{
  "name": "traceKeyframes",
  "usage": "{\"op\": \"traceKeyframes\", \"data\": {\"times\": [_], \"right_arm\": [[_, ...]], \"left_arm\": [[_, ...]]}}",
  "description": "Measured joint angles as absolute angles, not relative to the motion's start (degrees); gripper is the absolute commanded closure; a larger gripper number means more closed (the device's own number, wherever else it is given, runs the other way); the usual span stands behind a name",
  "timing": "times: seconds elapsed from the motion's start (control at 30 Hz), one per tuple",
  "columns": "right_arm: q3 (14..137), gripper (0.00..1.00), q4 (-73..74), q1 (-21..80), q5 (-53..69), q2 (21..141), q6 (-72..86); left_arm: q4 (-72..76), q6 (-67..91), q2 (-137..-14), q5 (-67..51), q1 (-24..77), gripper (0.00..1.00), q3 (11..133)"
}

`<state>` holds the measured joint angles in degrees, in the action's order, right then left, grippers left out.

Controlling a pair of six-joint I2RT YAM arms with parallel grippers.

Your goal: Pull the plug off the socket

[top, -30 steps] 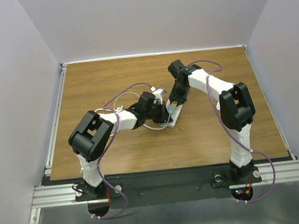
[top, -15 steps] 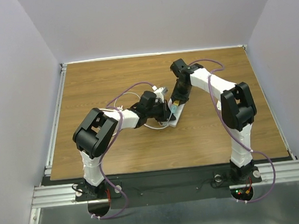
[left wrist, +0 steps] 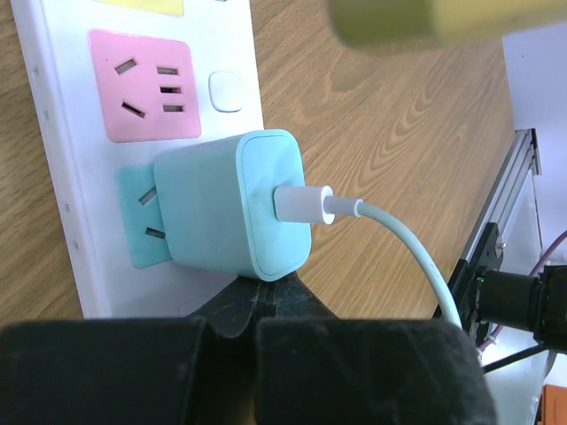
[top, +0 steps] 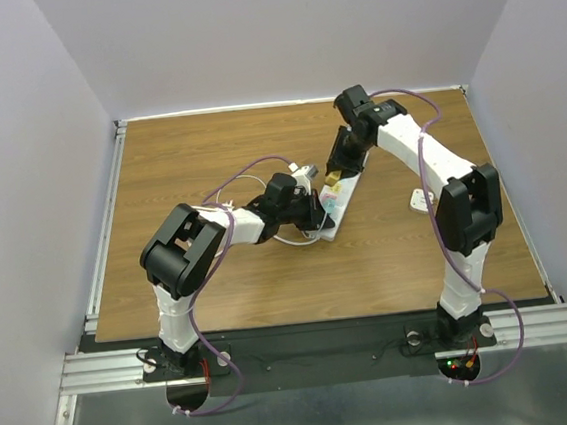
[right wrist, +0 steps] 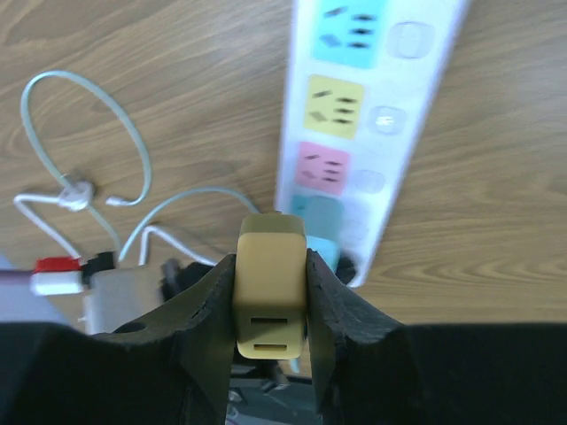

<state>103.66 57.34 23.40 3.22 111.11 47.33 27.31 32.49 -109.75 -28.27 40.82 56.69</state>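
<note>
The socket (top: pixel 347 194) is a long white strip lying slantwise on the wooden table, with pink, yellow and cyan faces (right wrist: pixel 372 115). My right gripper (right wrist: pixel 270 266) is shut on a yellow plug (right wrist: pixel 270 305), held in the air clear of the strip (top: pixel 333 179). That plug shows as a blur at the top of the left wrist view (left wrist: pixel 425 22). A cyan charger (left wrist: pixel 235 208) with a pale cable sits plugged into the strip's end face (left wrist: pixel 53 177). My left gripper (left wrist: pixel 264 297) is shut, its tips against the strip's end beside that charger (top: pixel 316 216).
Loops of thin white and pale cable (right wrist: pixel 84 142) lie on the table left of the strip. A small white adapter (top: pixel 420 199) lies to the right, near my right arm. The table's back edge and walls are close behind.
My right gripper has risen and moved back and to the right with the yellow plug, away from the strip, uncovering its coloured faces and the white adapter. The left gripper has stayed put.
</note>
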Motion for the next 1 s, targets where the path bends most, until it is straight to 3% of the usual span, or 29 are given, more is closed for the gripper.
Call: {"op": "traceKeyframes", "data": {"times": [0.4, 0.77, 0.9, 1.0], "right_arm": [[85.8, 1.00, 58.8, 2.2, -8.9, 98.5, 40.5], [71.2, 0.99, 58.2, 3.8, -14.2, 97.8, 35.8], [70.7, 0.87, 57.5, 3.8, -15.7, 98.1, 35.3], [70.8, 0.68, 57.1, 3.8, -17.1, 98.6, 34.8]], "left_arm": [[23.2, 31.6, -107.3, -26.5, 40.8, 1.00, 56.6], [9.9, 28.3, -101.7, -24.6, 40.8, 1.00, 58.1], [8.7, 27.6, -100.7, -24.3, 40.8, 1.00, 59.4], [8.3, 27.2, -100.1, -24.1, 40.8, 1.00, 59.5]]}}
